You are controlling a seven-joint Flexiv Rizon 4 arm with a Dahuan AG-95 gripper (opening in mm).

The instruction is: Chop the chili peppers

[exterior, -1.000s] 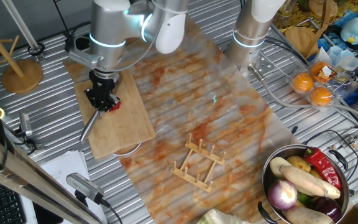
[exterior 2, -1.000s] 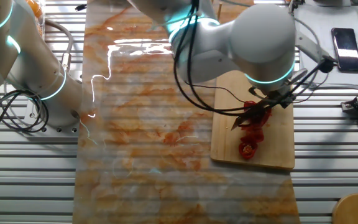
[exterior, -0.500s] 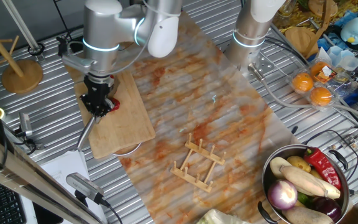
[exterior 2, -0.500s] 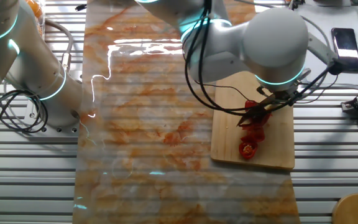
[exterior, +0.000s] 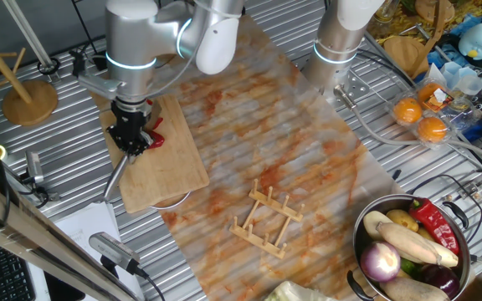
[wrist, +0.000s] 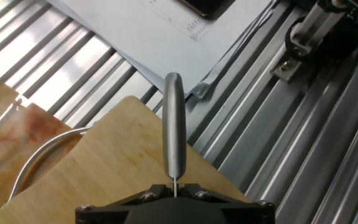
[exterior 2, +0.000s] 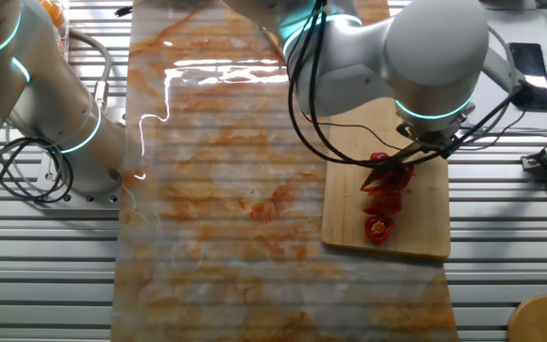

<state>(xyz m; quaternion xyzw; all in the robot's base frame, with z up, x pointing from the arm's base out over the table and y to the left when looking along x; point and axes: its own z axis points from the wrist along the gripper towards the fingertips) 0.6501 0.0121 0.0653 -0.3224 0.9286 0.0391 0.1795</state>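
a robot arm reaches down over a bamboo cutting board that lies on a ribbed metal table, at the edge of a stained, translucent plastic sheet. the black gripper is closed around a knife; its grey metal handle sticks out past the board's edge, and in the hand view the handle runs straight away from the fingers, clamped narrowly between them. the blade is mostly hidden under the gripper in the first fixed view; in the other fixed view its dark tip slants down among the chili peppers. the peppers lie as several glossy red chunks in a short row on the board, one cut piece showing a pale, seeded inside. from the first fixed view only a small patch of red shows just beside the gripper. sheets of white paper lie on the table beyond the board. further off stand a small wooden rack, a metal bowl of mixed vegetables and a wooden stand.
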